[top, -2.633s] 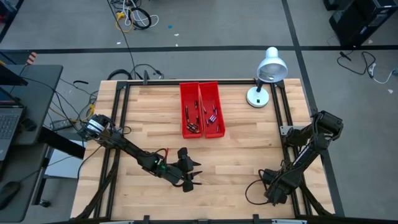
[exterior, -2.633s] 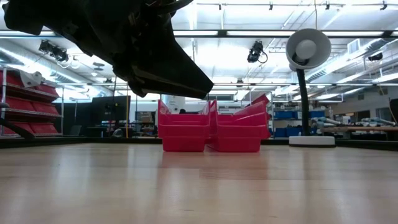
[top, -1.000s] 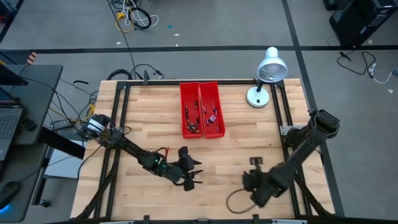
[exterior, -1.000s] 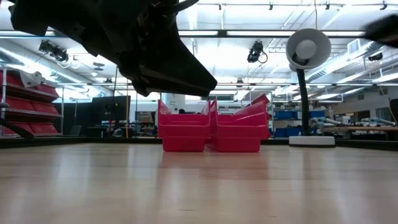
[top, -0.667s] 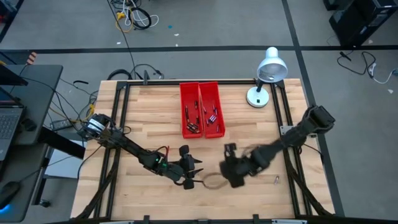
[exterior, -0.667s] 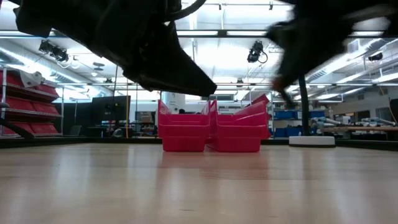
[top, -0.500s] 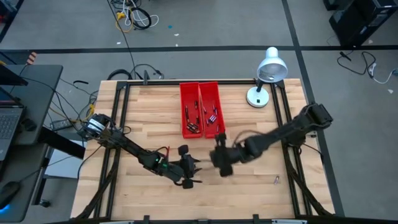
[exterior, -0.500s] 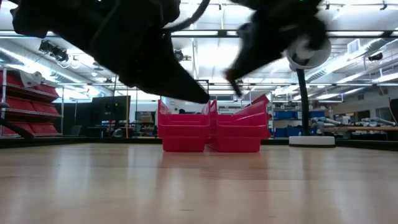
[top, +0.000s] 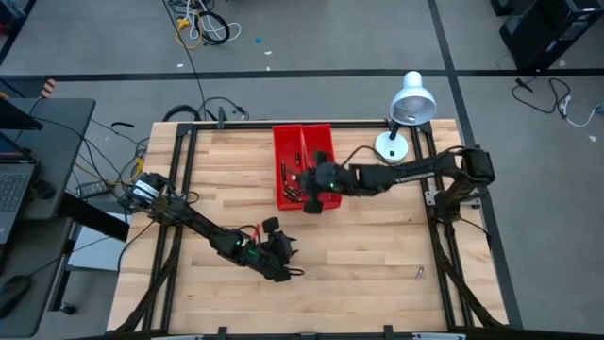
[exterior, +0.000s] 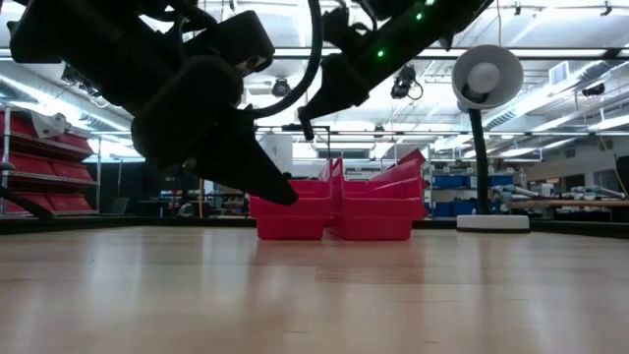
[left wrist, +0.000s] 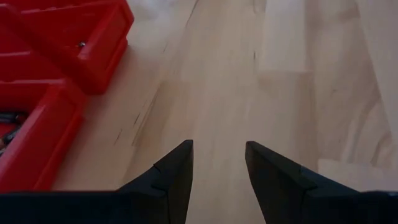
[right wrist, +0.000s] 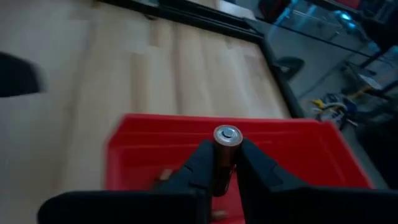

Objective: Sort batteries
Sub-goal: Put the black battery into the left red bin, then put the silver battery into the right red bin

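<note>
Two red bins (top: pixel 279 151) stand side by side at the table's far middle, with several batteries (top: pixel 286 172) lying inside. My right gripper (top: pixel 309 192) reaches in from the right and hangs over the bins' near end, shut on one battery (right wrist: pixel 224 155) with a silvery end cap. Another battery (top: pixel 419 275) lies loose on the wood near the right front. My left gripper (top: pixel 283 253) hovers low over the table's near middle, open, with only bare wood between its fingers (left wrist: pixel 177 171). My right gripper pinches the battery's body (right wrist: pixel 224 163) between its two fingers (right wrist: pixel 200 163). The silvery end cap (right wrist: pixel 227 134) sticks out past the fingertips. The battery is lifted clear, above the red bin (right wrist: pixel 292 149).
A white desk lamp (top: pixel 406 102) stands at the far right corner. Black frame rails (top: pixel 185 189) run along the table's left and right sides. Open wood lies between the bins and the near edge.
My right gripper has swung fast from the near right corner toward the table's left and far edge, ending above the red bins. Its leaving uncovers a loose battery near the right front. My left gripper has tipped its fingers downward a little.
</note>
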### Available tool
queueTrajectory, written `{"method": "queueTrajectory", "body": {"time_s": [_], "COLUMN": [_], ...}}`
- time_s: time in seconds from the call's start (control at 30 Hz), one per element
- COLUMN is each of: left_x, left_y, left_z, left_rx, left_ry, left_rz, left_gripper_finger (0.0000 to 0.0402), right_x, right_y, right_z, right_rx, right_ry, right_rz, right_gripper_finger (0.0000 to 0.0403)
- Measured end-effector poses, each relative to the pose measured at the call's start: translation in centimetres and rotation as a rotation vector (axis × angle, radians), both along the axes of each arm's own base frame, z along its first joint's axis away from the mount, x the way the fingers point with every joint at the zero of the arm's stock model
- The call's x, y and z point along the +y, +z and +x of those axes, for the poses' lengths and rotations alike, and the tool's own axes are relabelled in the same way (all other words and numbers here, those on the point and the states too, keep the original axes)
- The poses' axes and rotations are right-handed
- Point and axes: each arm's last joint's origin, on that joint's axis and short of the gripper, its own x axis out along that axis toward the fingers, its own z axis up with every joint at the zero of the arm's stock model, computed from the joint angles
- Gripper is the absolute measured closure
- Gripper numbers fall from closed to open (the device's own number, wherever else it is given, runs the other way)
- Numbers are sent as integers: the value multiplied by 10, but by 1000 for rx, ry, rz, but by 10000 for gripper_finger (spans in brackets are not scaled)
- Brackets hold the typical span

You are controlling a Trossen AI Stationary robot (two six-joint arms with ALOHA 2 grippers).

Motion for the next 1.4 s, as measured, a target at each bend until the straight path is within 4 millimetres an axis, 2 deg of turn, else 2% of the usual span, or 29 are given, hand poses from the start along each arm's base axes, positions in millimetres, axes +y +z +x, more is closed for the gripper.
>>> {"method": "queueTrajectory", "body": {"time_s": [0.27,0.4,0.53,0.77,1.07,1.4], "left_x": [4,7,8,7,9,15], "left_y": [-1,-3,-4,-4,-4,-2], "left_z": [-1,-1,-3,-3,-2,3], "left_rx": [18,39,59,56,53,17], "left_ry": [30,32,35,46,53,75], "left_rz": [64,81,88,72,71,60], "left_gripper_finger": [239,239,239,239,239,239], "right_x": [-31,-36,-35,-10,26,70], "right_y": [3,6,7,19,43,30], "right_z": [0,0,-4,-24,-84,-136], "right_rx": [-28,-47,-18,100,293,649], "right_ry": [-56,-57,-55,-16,-112,-239], "right_rz": [-43,-69,-65,-45,94,246], "right_gripper_finger": [291,263,255,267,270,270]}}
